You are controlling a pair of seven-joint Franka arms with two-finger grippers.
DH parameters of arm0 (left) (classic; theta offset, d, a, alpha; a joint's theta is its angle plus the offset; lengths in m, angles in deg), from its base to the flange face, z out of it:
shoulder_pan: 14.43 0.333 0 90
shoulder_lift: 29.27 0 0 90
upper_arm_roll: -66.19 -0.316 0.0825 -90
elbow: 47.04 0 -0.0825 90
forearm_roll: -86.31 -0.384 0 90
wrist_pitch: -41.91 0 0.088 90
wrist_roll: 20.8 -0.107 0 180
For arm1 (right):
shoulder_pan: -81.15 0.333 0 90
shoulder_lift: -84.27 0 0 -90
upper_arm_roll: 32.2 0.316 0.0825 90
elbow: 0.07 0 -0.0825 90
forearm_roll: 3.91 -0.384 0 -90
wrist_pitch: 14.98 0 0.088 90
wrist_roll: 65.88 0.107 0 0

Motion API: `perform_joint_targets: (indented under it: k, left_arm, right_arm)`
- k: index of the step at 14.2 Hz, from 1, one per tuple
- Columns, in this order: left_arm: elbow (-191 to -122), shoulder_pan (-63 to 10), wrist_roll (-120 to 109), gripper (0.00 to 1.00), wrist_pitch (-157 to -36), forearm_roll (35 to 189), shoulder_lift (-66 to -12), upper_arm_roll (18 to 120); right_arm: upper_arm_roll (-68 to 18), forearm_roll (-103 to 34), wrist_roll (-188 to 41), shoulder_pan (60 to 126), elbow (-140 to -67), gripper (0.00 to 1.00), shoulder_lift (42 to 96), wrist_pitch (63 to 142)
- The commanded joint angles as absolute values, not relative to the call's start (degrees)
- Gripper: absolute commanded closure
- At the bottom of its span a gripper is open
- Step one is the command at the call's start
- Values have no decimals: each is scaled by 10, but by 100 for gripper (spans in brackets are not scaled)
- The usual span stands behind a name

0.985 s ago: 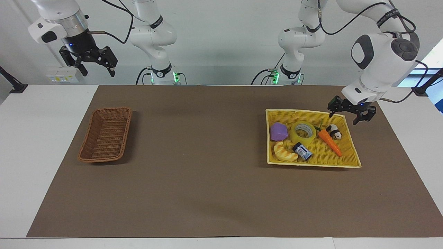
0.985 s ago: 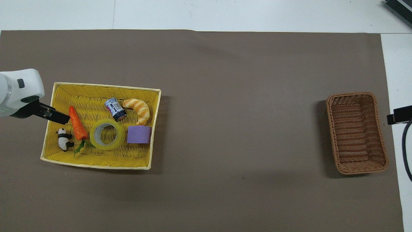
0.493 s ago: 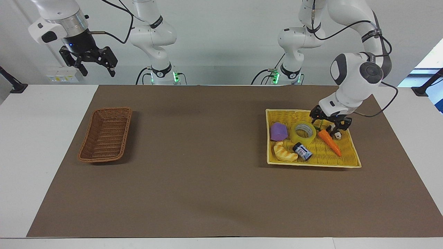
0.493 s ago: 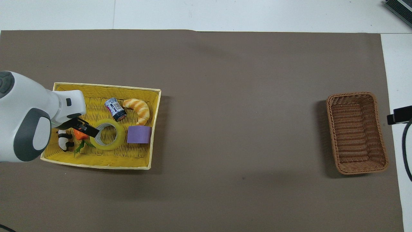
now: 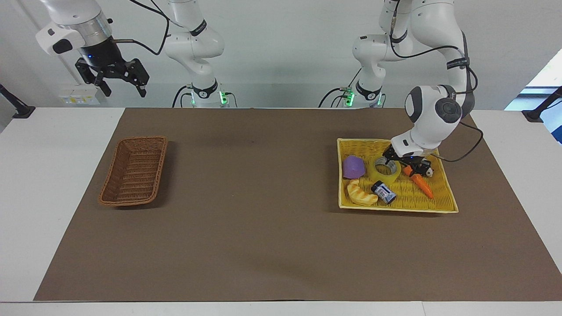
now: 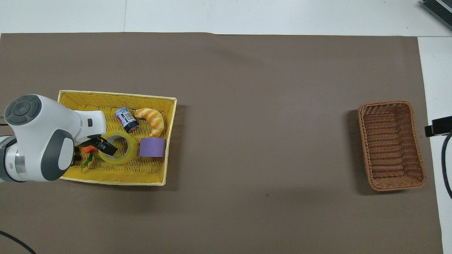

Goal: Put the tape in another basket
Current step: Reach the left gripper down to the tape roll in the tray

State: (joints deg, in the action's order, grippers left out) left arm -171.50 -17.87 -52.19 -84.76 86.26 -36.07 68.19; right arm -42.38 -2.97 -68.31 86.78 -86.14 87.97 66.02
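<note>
The yellow tape roll [image 5: 387, 172] lies flat in the yellow woven tray [image 5: 395, 210], seen from above as a ring [image 6: 123, 155]. My left gripper [image 5: 402, 164] is open and low over the side of the tape toward the carrot. One finger reaches over the ring's hole in the overhead view [image 6: 106, 146]. I cannot tell whether it touches the tape. The dark brown wicker basket [image 5: 145, 138] stands empty at the right arm's end of the table, also in the overhead view [image 6: 385, 103]. My right gripper [image 5: 124, 90] waits open, high in the air near that basket.
The tray [image 6: 113, 181] also holds a purple block [image 5: 353, 166], a croissant [image 5: 361, 194], a small can [image 5: 383, 192] and a carrot [image 5: 422, 185] beside the tape. A brown mat [image 5: 263, 197] covers the table between tray and basket.
My left arm has swung from the tray's corner in over the tray and come down to the tape. The right arm and all the objects have stayed put.
</note>
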Motion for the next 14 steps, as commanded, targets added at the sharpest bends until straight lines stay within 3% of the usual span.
perform_joint_targets:
  k: [1, 2, 4, 5, 6, 14]
  left_arm:
    - [-1730, -186, -534, 0, -889, 868, -374, 677]
    - [-1732, -186, -537, 3, -888, 868, -373, 677]
    - [-1735, -187, -527, 65, -881, 868, -371, 677]
    - [-1735, -187, -524, 89, -877, 868, -371, 676]
    - [-1734, -187, -524, 100, -871, 868, -371, 676]
    - [-1683, -185, -509, 100, -783, 868, -366, 675]
  right_arm:
    - [-423, -30, -697, 864, -878, 0, 894, 661]
    - [-423, -30, -697, 863, -878, 0, 894, 661]
    - [-423, -30, -697, 863, -878, 0, 894, 661]
    - [-423, -30, -697, 863, -878, 0, 894, 661]
    - [-423, -30, -697, 864, -878, 0, 894, 661]
    - [-423, -30, -697, 864, -878, 0, 894, 662]
